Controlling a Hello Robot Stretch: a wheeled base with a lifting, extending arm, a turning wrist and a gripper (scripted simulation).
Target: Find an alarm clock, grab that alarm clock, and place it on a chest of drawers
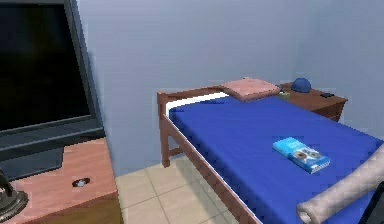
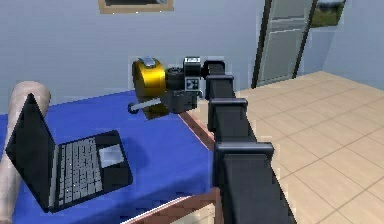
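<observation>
I am facing a blue bed [image 1: 240, 130], with a television [image 1: 40, 70] standing on a wooden cabinet [image 1: 75, 185] at the forward view's left. A laptop [image 2: 70, 160] is lying on the bed. My gripper [image 2: 145, 101] is holding the yellow alarm clock [image 2: 150, 73] clear above the bed. I cannot tell how the fingers are set.

The arm [image 2: 238, 150] is a dark, near-black square bar built of boxy sections, each a step narrower than the last, with paler grey along their top edges. At its far end sit two small white squares [image 2: 193, 65] printed with black marks. Beside them is the end effector [image 2: 148, 100], a dark blocky body with thin grey fingers [image 2: 140, 105].
</observation>
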